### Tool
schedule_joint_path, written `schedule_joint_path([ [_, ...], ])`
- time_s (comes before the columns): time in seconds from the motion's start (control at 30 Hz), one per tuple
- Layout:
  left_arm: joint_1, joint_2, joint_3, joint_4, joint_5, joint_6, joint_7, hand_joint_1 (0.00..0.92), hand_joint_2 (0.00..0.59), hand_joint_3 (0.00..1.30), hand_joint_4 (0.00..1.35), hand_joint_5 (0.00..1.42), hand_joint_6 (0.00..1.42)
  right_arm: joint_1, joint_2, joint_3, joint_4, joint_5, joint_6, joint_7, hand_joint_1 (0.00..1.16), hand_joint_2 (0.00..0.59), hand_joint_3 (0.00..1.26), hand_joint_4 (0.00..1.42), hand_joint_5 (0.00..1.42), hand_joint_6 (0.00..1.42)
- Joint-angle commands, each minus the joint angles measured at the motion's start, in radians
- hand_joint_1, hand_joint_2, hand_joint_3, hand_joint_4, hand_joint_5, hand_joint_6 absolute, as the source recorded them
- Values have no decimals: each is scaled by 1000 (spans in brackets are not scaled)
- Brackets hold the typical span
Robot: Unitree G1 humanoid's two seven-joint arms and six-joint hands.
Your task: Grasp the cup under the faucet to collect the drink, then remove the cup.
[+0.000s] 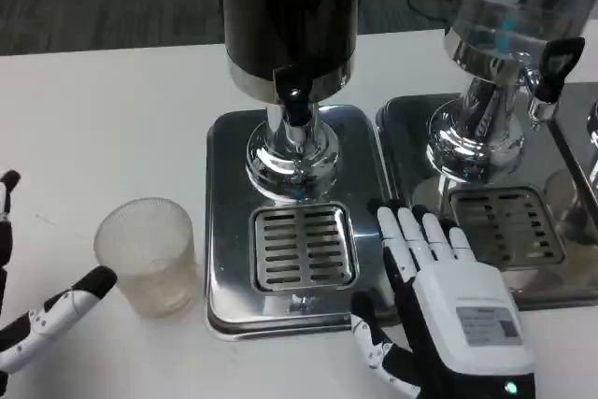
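Cup (147,254), clear plastic and upright, is seen on the white table (103,128), just left of the steel base (224,231) of the dark drink dispenser (290,16), not under its faucet (296,105). It is flanked by the left hand (42,320), fingers spread, nothing held. The right hand (448,310) is laid flat and open beside the drip grate (304,247).

A white tabletop (103,119) carries a clear plastic cup (147,254) standing upright at left, beside the square steel base (224,231) of a dark drink dispenser (290,16), with a second dispenser's steel base (411,151) alongside at right.
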Motion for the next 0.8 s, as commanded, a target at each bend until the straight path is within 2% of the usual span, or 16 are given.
schedule_joint_path([
  [0.03,-54,18,-24,196,-64,-190,-22,0,0,0,0,0,0,11,1,7,0,-15,11,-4,456,511,0,0,0,0],
  [0.2,-94,23,-44,305,-48,-259,-12,2,0,0,0,0,0,11,4,13,0,-18,14,-5,456,511,0,0,0,0],
  [0.33,-127,23,-54,374,-31,-299,25,92,0,0,0,0,0,1,-4,10,8,10,-1,14,457,511,3,0,0,0],
  [0.53,-191,10,-80,452,36,-346,127,180,4,0,0,0,0,10,-11,12,-5,-1,12,20,453,503,25,0,0,0],
  [0.8,-265,10,-142,539,23,-367,109,220,11,0,0,32,52,21,-10,10,-16,-4,19,22,449,502,42,0,0,0],
])
